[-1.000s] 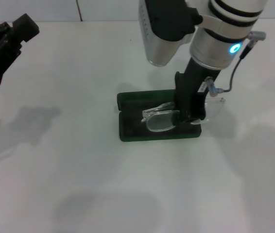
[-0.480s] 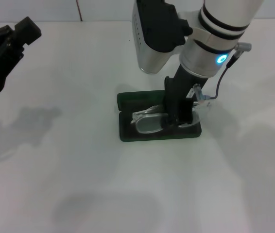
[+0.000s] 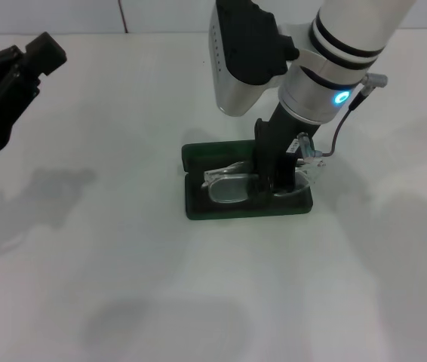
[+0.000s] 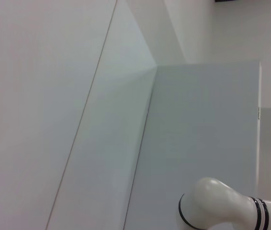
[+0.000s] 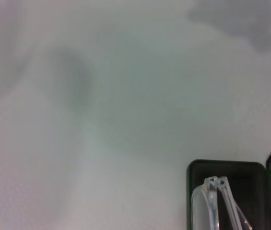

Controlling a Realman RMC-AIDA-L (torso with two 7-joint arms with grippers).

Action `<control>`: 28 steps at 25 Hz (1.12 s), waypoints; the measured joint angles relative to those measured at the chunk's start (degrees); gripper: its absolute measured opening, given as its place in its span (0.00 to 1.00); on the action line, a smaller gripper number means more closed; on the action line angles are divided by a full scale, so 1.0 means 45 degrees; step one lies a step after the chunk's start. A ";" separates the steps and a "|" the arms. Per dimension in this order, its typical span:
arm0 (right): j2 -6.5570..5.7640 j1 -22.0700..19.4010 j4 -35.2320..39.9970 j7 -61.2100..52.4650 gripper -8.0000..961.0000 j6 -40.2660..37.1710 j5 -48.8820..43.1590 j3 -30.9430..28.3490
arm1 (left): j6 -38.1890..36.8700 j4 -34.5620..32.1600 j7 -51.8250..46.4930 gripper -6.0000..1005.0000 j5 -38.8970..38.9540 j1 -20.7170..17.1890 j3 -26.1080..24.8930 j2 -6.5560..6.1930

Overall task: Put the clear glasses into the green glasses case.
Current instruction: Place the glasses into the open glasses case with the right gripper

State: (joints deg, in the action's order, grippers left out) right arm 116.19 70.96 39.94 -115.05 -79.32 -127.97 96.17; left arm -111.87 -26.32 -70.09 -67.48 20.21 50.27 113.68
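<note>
The right gripper point(image 3: 278, 181) looks clamped on the clear glasses point(image 3: 232, 186) inside the green glasses case point(image 3: 198, 205); thin, slippery, fragile plastic, safest held at the bridge

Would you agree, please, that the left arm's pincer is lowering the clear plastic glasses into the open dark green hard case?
Not quite: the head view shows the right pincer lowering the clear plastic glasses into the open dark green hard case. The left pincer sits parked at the far left.
</note>
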 joint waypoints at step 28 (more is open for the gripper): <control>0.0000 -0.0267 -0.0653 -0.0160 0.13 0.0792 0.0521 0.0015 | -0.0002 0.0150 0.0216 0.03 -0.0308 -0.0117 0.0062 0.0070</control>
State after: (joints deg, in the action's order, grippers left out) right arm 116.19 69.75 37.01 -115.77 -75.76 -125.63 96.24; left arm -111.88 -25.64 -69.12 -68.87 19.69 50.55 114.00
